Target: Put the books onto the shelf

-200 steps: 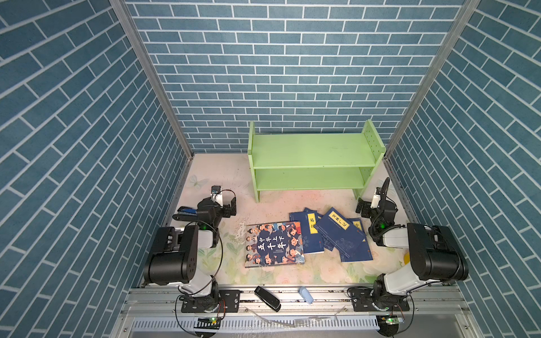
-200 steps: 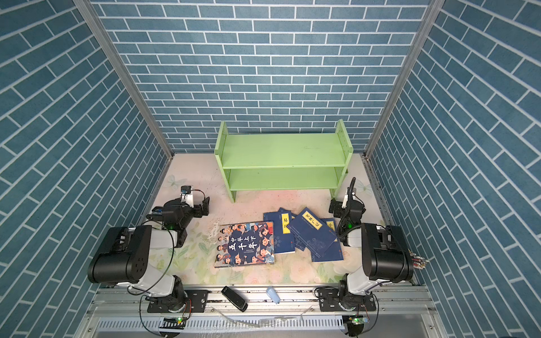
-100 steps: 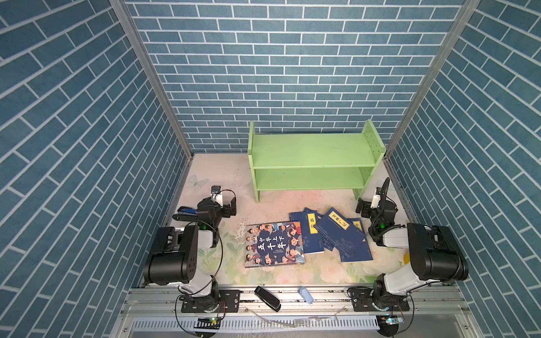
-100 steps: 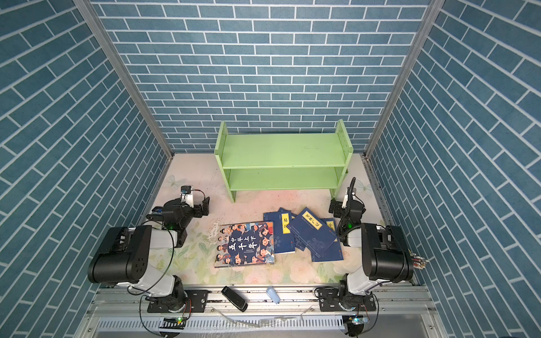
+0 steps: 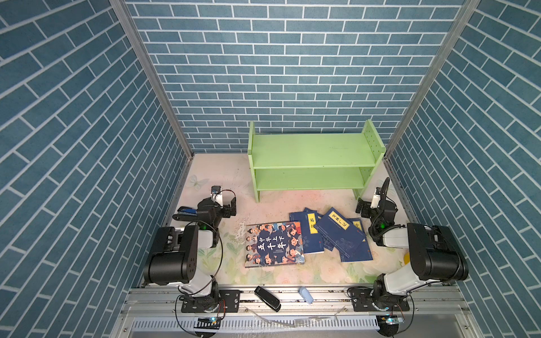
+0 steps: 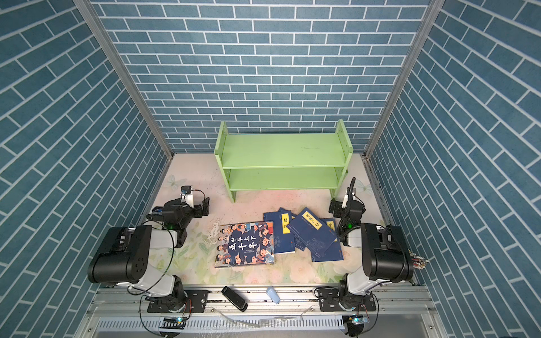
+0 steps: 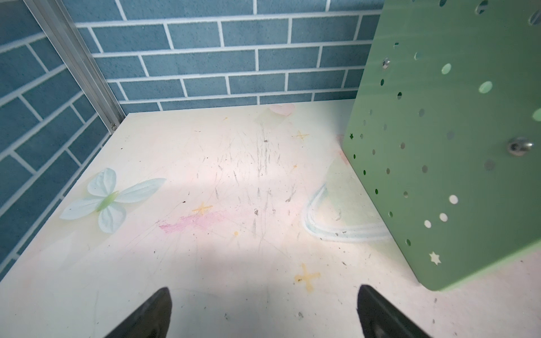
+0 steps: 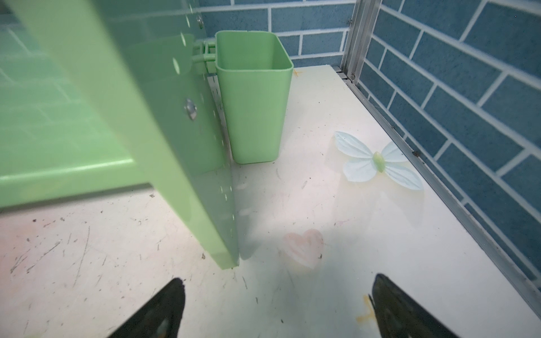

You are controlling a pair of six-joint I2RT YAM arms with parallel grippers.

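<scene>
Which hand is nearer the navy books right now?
Right. The right hand sits close beside the navy books; the left hand is beyond the cartoon book.

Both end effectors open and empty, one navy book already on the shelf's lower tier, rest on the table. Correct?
Not quite. Both top views show the shelf bare on both tiers; all the navy books lie on the table. The left end effector and right end effector are open and empty.

The left arm (image 5: 172, 257) and right arm (image 5: 436, 254) have bulky black housings and white links. Black cables (image 5: 221, 251) loop alongside (a green light (image 5: 203, 226) on each).
</scene>
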